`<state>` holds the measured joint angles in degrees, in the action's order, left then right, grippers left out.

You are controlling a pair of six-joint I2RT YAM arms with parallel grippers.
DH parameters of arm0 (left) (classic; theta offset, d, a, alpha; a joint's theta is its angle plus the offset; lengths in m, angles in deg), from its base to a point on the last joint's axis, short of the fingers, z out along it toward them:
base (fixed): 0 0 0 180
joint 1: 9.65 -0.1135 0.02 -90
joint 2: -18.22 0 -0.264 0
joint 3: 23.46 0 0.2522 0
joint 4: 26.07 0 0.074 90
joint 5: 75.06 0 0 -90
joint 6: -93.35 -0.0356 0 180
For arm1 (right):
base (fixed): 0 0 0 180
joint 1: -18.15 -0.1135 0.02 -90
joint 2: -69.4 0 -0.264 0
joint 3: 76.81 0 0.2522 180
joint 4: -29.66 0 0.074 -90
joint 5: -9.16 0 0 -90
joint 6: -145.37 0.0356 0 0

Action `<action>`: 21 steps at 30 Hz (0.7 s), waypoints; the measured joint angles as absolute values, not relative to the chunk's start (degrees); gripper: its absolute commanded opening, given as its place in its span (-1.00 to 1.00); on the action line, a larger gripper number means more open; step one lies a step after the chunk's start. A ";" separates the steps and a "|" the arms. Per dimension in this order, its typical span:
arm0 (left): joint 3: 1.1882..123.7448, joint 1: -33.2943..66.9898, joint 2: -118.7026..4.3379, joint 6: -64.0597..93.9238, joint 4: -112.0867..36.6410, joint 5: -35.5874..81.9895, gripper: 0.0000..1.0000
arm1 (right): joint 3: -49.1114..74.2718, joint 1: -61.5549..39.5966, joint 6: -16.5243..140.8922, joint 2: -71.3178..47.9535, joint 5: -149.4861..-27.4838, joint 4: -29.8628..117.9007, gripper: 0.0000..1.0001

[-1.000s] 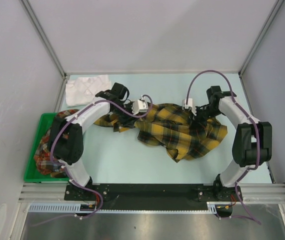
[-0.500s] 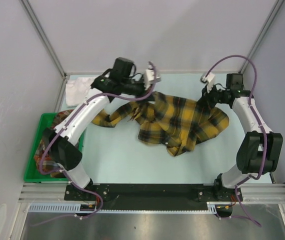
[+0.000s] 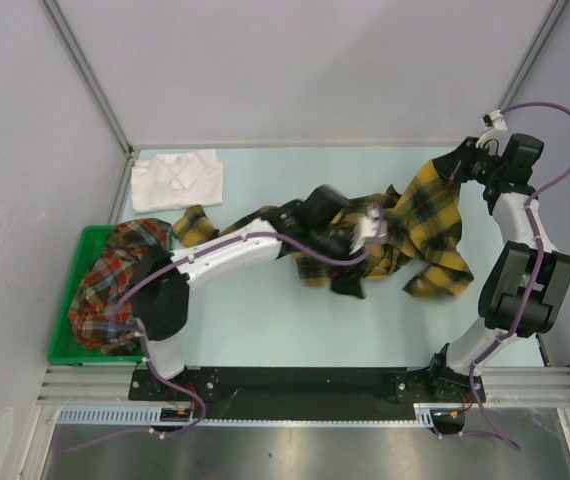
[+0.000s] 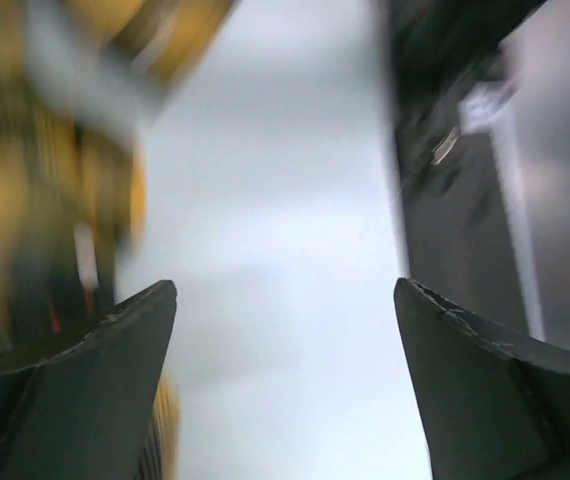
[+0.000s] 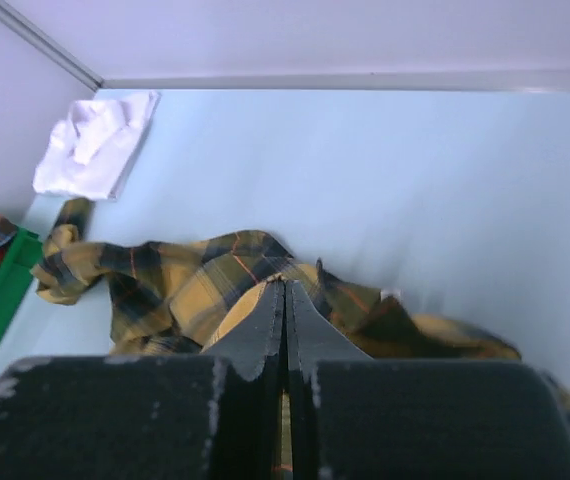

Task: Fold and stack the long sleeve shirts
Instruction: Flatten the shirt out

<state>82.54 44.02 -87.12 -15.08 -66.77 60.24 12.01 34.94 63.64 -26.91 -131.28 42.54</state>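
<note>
Under the right tool [image 5: 285,290], item one: yellow plaid shirt [image 3: 427,215], one edge pinched between jaws pressed flat together, the rest draping down from that tool and trailing toward the left tool [image 4: 285,290].

Left tool: jaws spread wide, nothing between them. Its wrist view is blurred, with plaid cloth just off to one side.

Step in hand, as we judge it: spreading the shirt out, with no fold begun.

Next move, in our judgement: the left tool must take a second edge of the cloth beside it, so that both can draw it flat onto the desk [image 3: 265,310].

Right arm: extended far and raised. Left arm: stretched low across the desk.

Well away from both tools: white shirt [image 3: 177,180], folded; red plaid shirt [image 3: 115,285], heaped in the green bin [image 3: 62,350].
</note>
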 measured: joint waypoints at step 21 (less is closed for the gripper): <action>58.94 35.21 -86.68 -23.80 -61.50 40.57 -0.80 | 7.69 41.41 89.37 -4.38 -141.86 27.11 -1.00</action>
